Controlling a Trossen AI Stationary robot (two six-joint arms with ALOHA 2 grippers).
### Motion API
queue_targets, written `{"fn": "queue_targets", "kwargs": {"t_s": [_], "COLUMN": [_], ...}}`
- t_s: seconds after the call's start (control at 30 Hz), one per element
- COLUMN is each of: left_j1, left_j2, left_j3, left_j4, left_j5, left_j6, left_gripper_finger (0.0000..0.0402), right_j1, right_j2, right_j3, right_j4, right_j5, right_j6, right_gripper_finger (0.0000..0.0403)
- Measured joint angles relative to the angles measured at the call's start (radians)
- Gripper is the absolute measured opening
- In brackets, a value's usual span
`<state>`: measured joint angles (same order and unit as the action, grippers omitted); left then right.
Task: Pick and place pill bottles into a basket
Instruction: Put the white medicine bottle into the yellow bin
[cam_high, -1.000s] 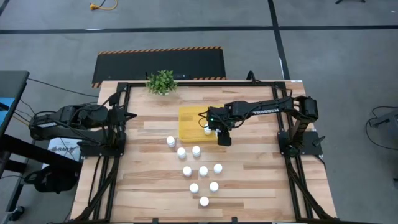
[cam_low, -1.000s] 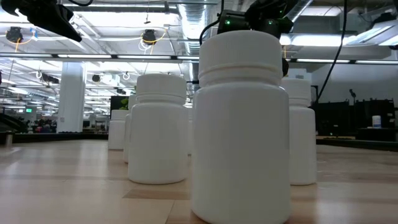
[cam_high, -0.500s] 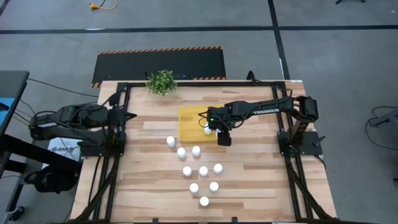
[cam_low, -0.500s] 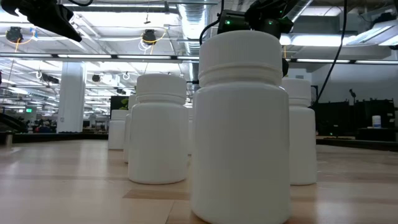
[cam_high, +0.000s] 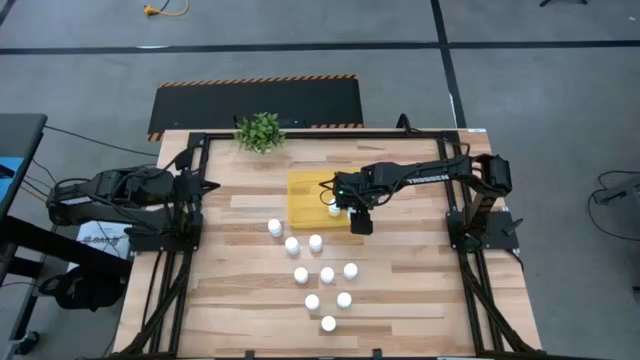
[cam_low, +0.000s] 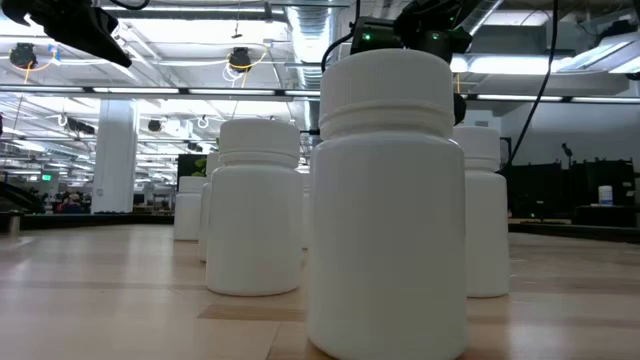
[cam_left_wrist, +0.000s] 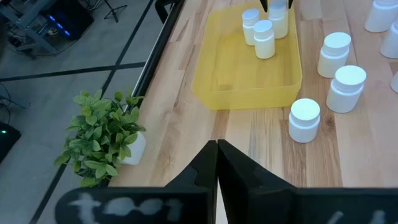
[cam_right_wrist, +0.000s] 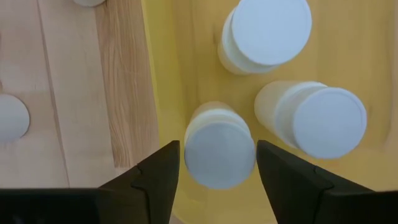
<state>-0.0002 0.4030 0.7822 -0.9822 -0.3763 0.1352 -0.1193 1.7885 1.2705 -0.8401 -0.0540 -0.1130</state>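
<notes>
Three pill bottles (cam_right_wrist: 267, 34) are seen standing upright inside the yellow basket (cam_left_wrist: 245, 74), in its corner nearest the right arm. One of them (cam_right_wrist: 219, 152) is placed between the spread fingers of the right gripper (cam_right_wrist: 217, 171), which are apart from its sides, so it is not squeezed. Nine more bottles (cam_high: 327, 274) are left on the wooden table (cam_high: 420, 290), beside the basket. The left gripper (cam_left_wrist: 216, 165) is closed and is kept at the table's left edge, near a small plant (cam_left_wrist: 102, 137).
</notes>
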Motion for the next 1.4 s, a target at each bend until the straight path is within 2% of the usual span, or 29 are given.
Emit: {"fn": "queue_targets", "kwargs": {"t_s": [0.43,0.63,0.8,1.0,1.17,1.4], "left_j1": [0.0,0.0,0.0,0.0,0.0,0.0], "left_j2": [0.0,0.0,0.0,0.0,0.0,0.0], "left_j3": [0.0,0.0,0.0,0.0,0.0,0.0], "left_j4": [0.0,0.0,0.0,0.0,0.0,0.0], "left_j5": [0.0,0.0,0.0,0.0,0.0,0.0], "left_j6": [0.0,0.0,0.0,0.0,0.0,0.0], "left_gripper_finger": [0.0,0.0,0.0,0.0,0.0,0.0], "right_j1": [0.0,-0.007,-0.008,-0.006,0.004,0.043], "right_j2": [-0.011,-0.013,-0.012,-0.019,-0.133,-0.421], "right_j3": [0.0,0.051,0.103,0.195,0.203,0.107], "right_j4": [-0.034,-0.079,-0.169,-0.374,-0.406,-0.321], "right_j5": [0.002,0.002,0.002,-0.002,-0.026,-0.026], "right_j6": [0.0,-0.018,-0.035,-0.045,0.0,0.148], "right_gripper_finger": [0.0199,0.0196,0.0197,0.0191,0.0179,0.0159]}}
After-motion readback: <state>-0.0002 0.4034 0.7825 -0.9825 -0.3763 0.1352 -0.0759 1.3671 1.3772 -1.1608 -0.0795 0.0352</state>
